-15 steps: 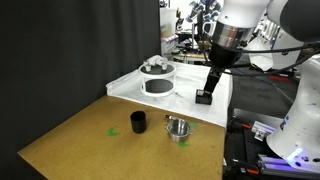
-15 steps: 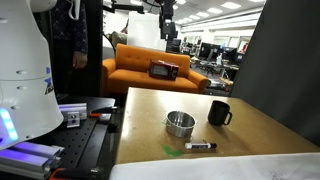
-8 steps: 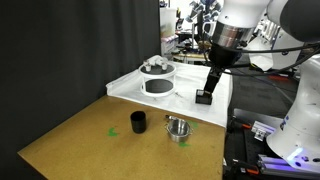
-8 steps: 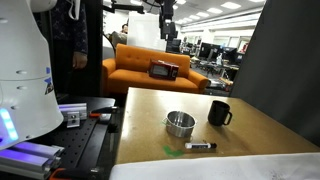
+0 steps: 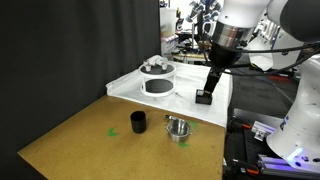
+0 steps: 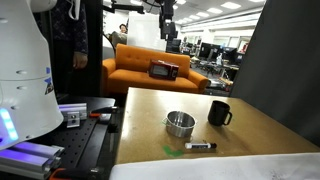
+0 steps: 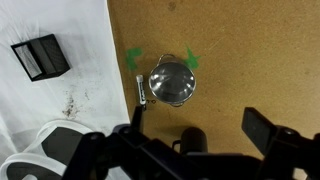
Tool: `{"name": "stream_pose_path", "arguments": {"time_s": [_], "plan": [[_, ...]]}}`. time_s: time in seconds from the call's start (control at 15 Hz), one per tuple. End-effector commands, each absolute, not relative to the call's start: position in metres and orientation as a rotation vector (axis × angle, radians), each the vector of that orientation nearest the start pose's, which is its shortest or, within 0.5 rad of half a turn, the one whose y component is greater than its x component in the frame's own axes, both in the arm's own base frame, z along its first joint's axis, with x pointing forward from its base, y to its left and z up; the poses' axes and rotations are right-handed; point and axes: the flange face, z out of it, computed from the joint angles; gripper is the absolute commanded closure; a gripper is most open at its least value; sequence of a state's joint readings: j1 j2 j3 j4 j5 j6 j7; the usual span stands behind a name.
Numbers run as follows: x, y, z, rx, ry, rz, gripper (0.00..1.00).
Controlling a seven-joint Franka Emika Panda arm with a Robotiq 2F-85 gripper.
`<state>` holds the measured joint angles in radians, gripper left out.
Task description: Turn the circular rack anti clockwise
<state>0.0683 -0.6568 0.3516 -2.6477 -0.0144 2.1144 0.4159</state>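
Brown desk (image 5: 80,140), with a white sheet (image 5: 128,86) over its far end. Landmark: metal bowl (image 5: 179,128), which stands on the bare wood near the edge of the sheet.

- Circular rack (image 5: 157,78): on the white sheet, well apart from the bowl. It is a white drum with a dark band and a pale lumpy top. In the wrist view only its edge (image 7: 55,148) shows, at the lower left corner.
- Gripper (image 5: 211,80): hangs high in the air, over the bare wood, touching nothing. It is away from the rack, not on it.
- Fingers (image 7: 268,133): spread wide, nothing between them.
- Black box (image 5: 204,98): on the sheet, beyond the bowl.
- Black cup (image 6: 219,113): near the bowl, on wood.
- Marker (image 6: 200,147): lies just beside the bowl.
- Green marks (image 7: 135,56): on the wood close to the bowl.
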Motion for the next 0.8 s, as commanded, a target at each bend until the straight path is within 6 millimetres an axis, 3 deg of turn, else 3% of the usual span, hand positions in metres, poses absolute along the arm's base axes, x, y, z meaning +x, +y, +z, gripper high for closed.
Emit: {"name": "stream_pose_path", "arguments": {"time_s": [0.0, 0.33, 0.53, 0.73], "plan": [[0.333, 0.14, 0.447, -3.307, 0.085, -0.282, 0.0], [0.345, 0.096, 0.46, -3.334, 0.076, -0.323, 0.0], [0.355, 0.06, 0.476, -3.363, -0.06, -0.407, 0.0], [0.366, 0.023, 0.497, -3.398, -0.324, -0.504, 0.0]]}}
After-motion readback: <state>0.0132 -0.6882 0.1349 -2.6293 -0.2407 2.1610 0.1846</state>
